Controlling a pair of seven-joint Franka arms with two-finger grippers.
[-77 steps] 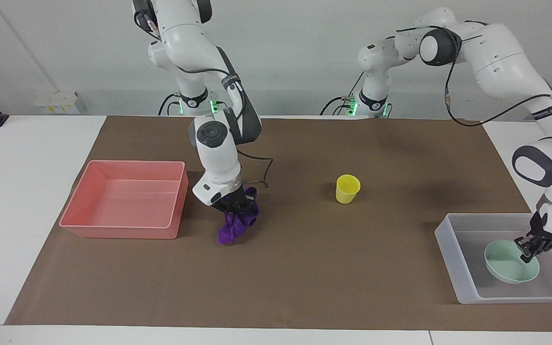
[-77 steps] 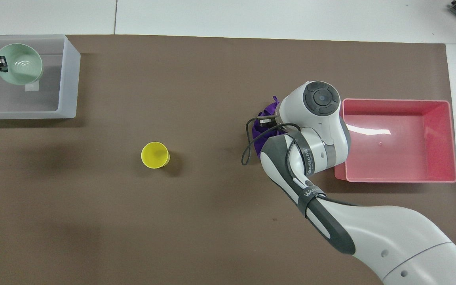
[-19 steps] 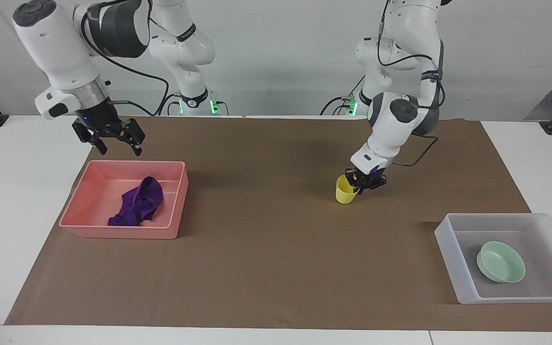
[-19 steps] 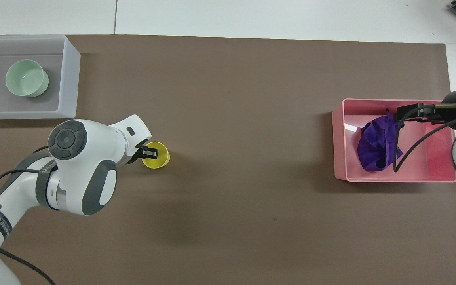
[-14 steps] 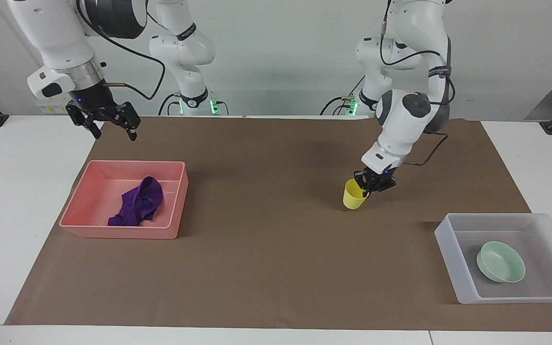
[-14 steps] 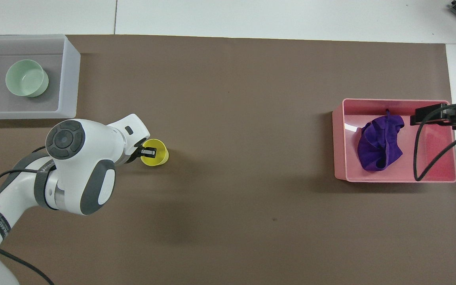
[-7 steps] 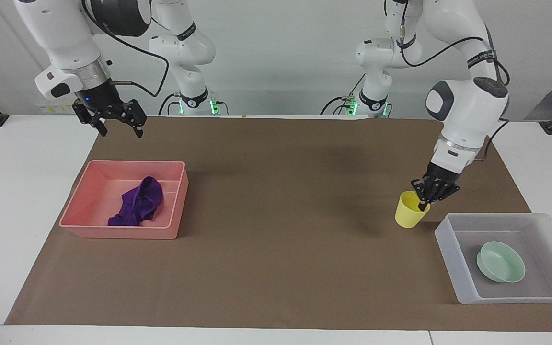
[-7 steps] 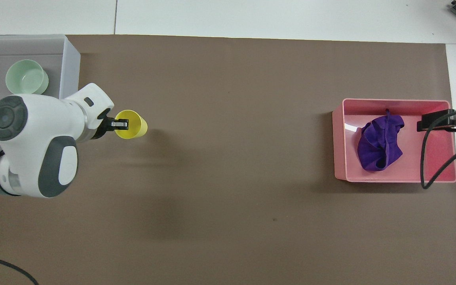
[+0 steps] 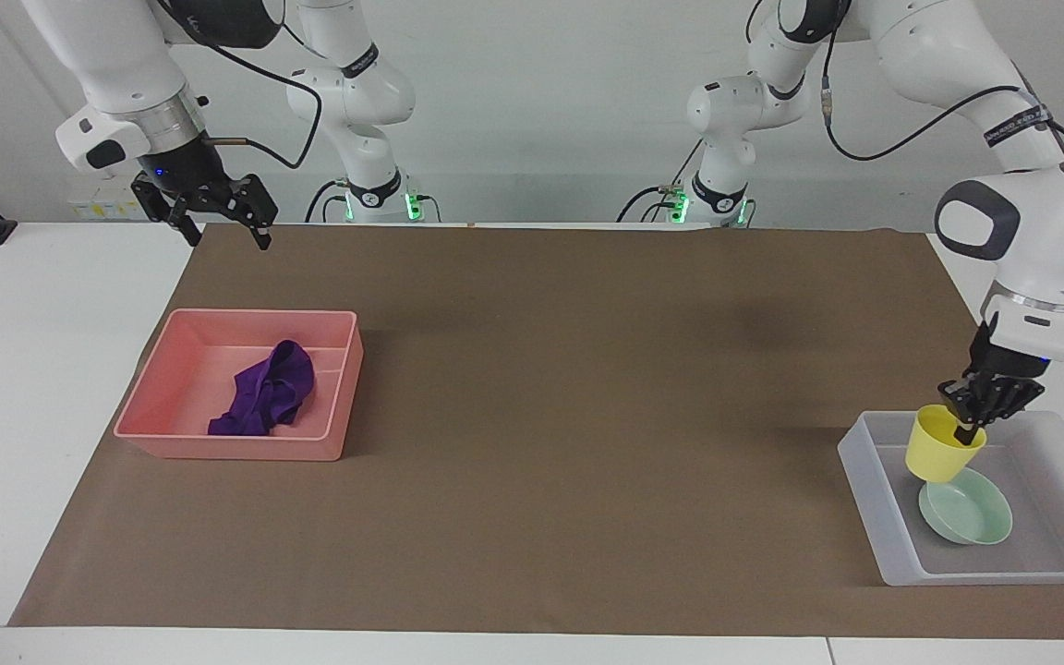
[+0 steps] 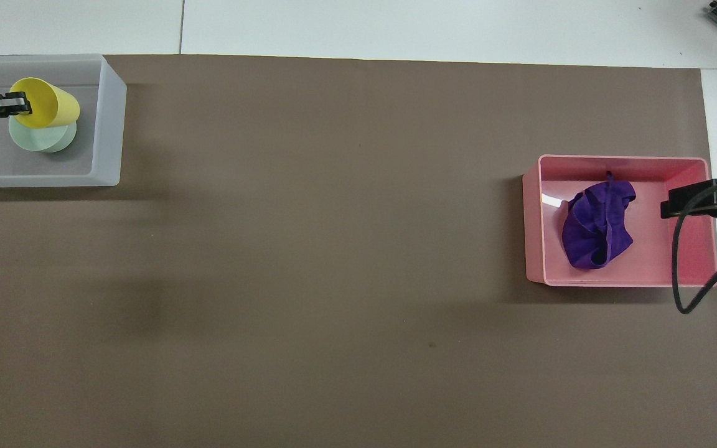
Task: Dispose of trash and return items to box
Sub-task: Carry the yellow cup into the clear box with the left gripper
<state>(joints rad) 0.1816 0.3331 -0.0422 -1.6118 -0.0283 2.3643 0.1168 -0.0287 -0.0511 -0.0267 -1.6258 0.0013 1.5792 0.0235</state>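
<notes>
A white worktop [image 9: 52, 388] carries a large sheet of brown paper [image 9: 532, 443] that covers most of its surface, leaving white margins at both ends. Directly on the paper rest two containers, well apart. A pink rectangular plastic tray [image 9: 218, 447] sits toward the right arm's end. A translucent whitish rectangular plastic tray with low walls [image 9: 874, 499] sits toward the left arm's end, farther from the robots than the pink one.
</notes>
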